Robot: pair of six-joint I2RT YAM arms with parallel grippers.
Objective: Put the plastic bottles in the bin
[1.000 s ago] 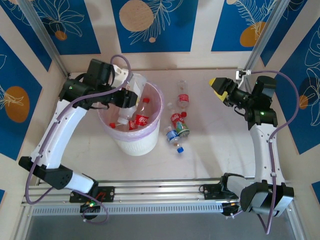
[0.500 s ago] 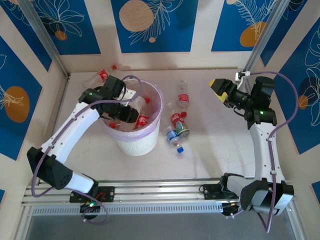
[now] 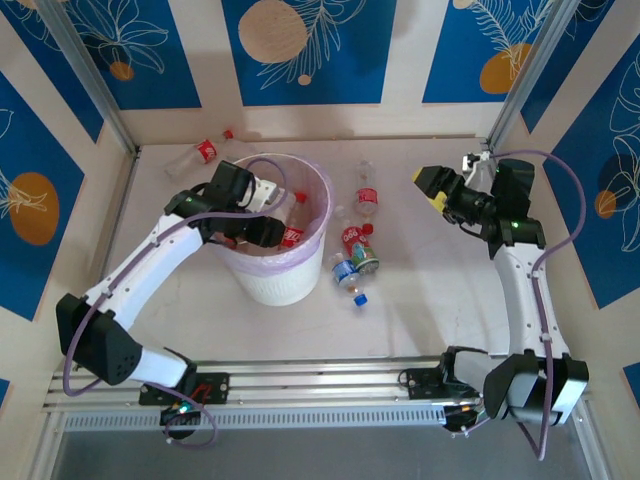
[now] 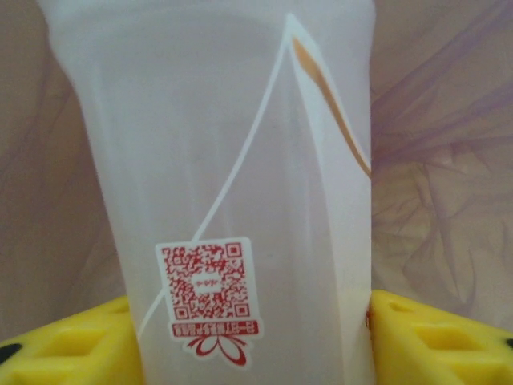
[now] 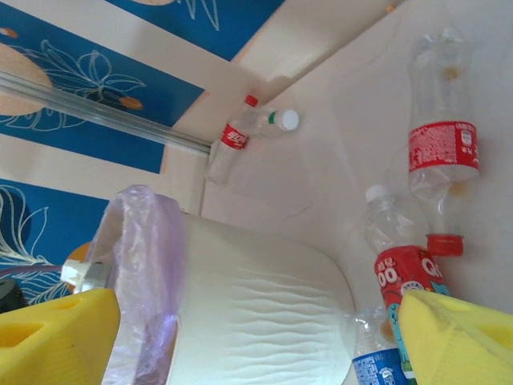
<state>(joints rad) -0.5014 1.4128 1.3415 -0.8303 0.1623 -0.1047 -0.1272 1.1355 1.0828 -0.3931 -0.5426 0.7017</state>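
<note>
A red QR code (image 4: 207,281) was printed on a pale bottle (image 4: 240,120), with small print (image 4: 215,329) beneath it too blurred to be read; white "00" was made out on a red-labelled bottle (image 5: 407,279) right of the bin (image 5: 264,305)

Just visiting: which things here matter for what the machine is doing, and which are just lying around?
Part of the job:
white ribbed plastic bin with pinkish bag liner
clear plastic bottles already inside it
clear plastic bottles lying beside it
red-labelled clear bottle by the far wall

Just surroundings:
blue patterned wall panels
metal rail under the arms
</note>
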